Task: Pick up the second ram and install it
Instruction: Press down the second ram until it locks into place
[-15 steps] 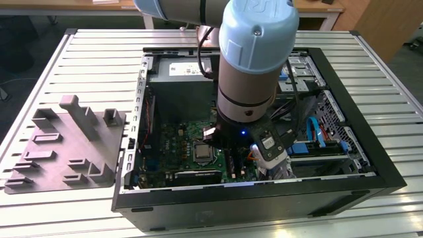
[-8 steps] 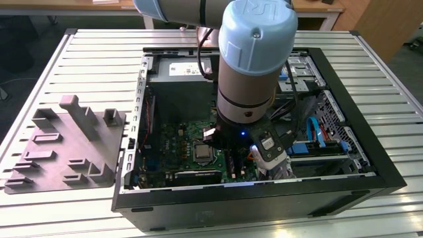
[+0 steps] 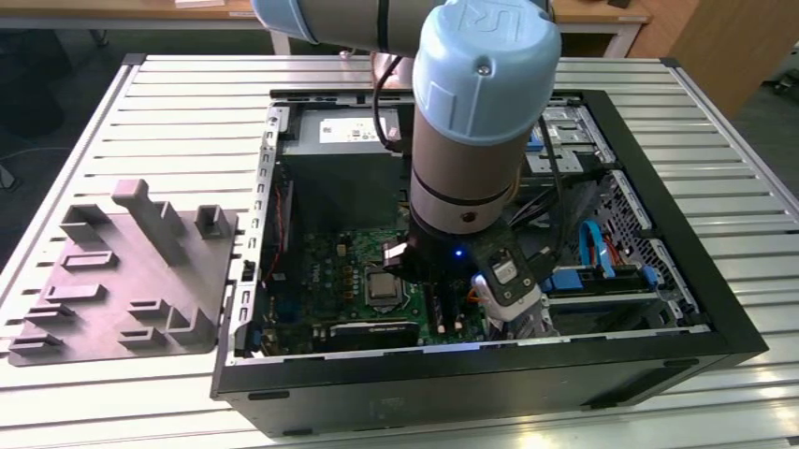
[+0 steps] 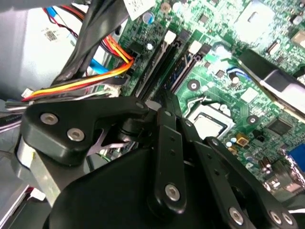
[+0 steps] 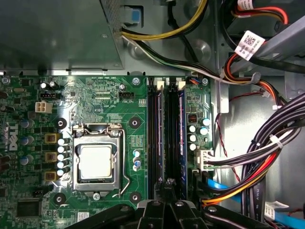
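Hiding their own tips, the jaws [image 5: 167, 188] (grip unclear) meet the second ram [image 5: 181, 138].

We find legible text: "DELL" on the motherboard. A barcode tag [image 5: 249, 44] hangs well apart from the gripper [image 5: 167, 191]; its print is too small.

the motherboard [image 5: 128, 109] is bright green, dotted with pale print and small silver-topped capacitors. its slot rails [image 5: 167, 133] are black with white end clips, and a dark-blue strip, the second ram [image 5: 181, 138], lies along one of them. the processor [image 5: 95, 162] is plain silver in a grey metal frame. cables [image 5: 248, 186] run black, red, orange and yellow (one flat lead is light blue). the arm [image 3: 481, 84] is pale blue over grey; the pincer [image 4: 162, 157] is matt black. the case [image 3: 500, 374] is black, the slatted tabletop [image 3: 163, 103] pale grey.
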`<state>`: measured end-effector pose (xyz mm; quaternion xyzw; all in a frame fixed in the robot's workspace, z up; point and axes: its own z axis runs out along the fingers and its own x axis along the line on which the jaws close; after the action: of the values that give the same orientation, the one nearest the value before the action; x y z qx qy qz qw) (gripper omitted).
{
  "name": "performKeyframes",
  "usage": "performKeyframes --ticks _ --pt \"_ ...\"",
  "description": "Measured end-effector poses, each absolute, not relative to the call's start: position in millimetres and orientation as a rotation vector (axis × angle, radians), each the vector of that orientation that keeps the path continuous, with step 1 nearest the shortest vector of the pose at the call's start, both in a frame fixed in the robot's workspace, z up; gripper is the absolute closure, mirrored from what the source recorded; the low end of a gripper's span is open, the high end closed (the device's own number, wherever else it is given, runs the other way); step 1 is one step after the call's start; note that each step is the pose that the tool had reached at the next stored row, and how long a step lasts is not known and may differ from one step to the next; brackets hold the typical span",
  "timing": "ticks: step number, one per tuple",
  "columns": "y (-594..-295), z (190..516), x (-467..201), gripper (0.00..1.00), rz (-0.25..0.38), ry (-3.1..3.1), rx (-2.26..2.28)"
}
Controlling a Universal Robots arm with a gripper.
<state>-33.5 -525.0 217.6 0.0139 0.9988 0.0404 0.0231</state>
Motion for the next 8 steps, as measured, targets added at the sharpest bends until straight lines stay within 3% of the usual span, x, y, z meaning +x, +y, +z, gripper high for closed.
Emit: performKeyframes --ticks 8 --pt "-525.0 217.0 -33.5 0.90 0.125 3.093 0.043"
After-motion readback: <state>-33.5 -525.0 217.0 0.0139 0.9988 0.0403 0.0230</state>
